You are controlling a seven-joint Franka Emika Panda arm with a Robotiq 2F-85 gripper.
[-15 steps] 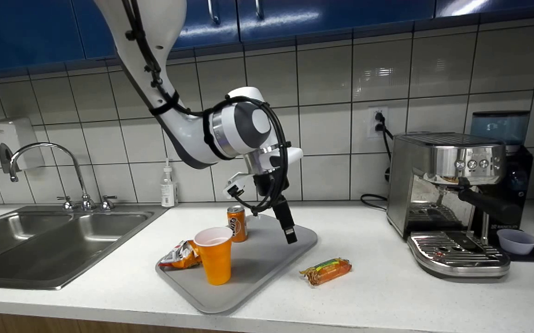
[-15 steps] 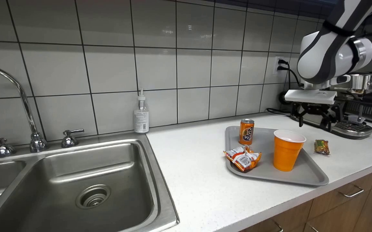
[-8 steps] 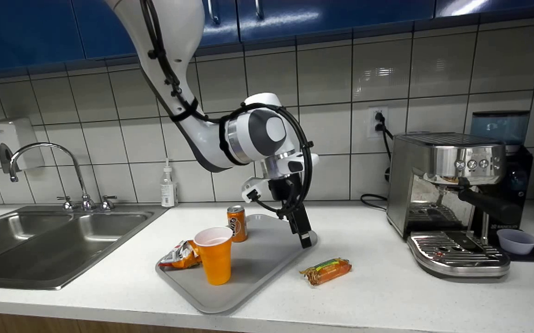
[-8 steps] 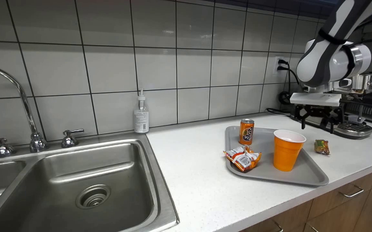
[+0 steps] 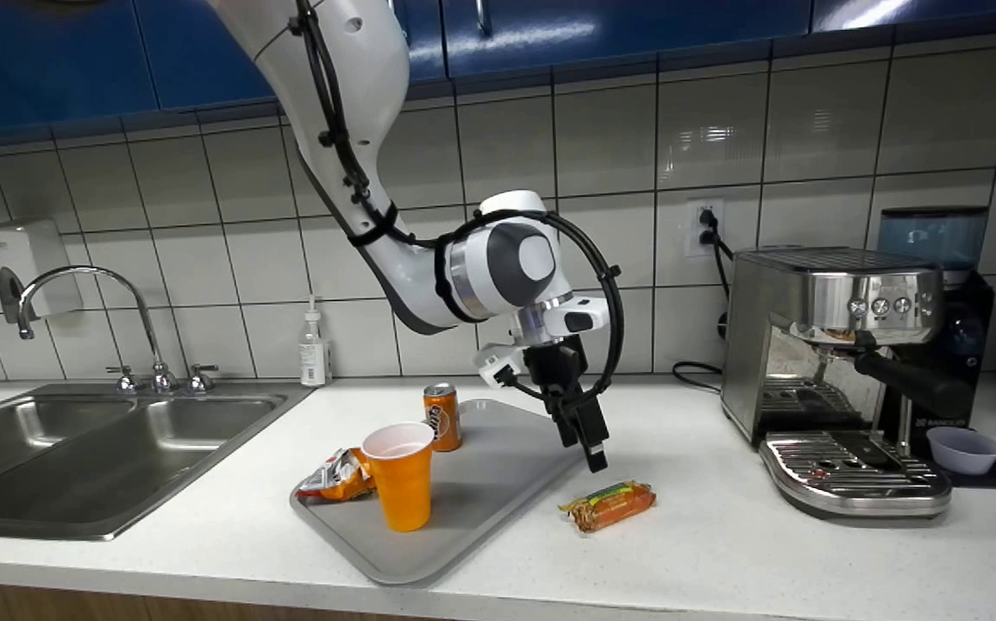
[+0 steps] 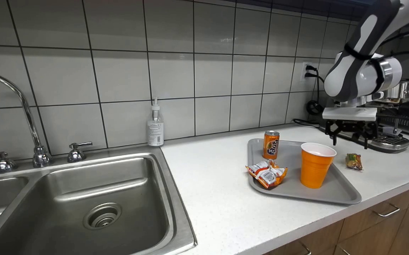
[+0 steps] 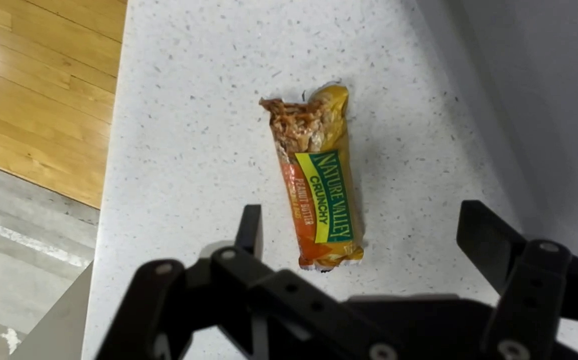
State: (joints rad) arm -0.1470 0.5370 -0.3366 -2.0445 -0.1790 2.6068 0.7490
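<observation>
Within the last second, the gripper (image 7: pixel 362 225) has been moved across from the tray (image 5: pixel 498 474) toward the granola bar (image 7: pixel 319 185), and it has also been brought a little lower. In an exterior view, its tip is now seen past the edge of the tray, above the counter (image 7: pixel 193 150). The jaws are spread widely, and nothing is held between them. The granola bar has not been displaced: it is lying on the counter, near the tray but apart from it, and no contact with the gripper is seen. In the wrist view, its lower end is shown between the jaws, while its larger part extends further ahead. From this it may be judged that the approach is well advanced but not yet completed. On the tray, the orange cup (image 6: pixel 316 168), the soda can (image 6: pixel 271 145) and the snack bag (image 6: pixel 268 174) have been left undisturbed.
</observation>
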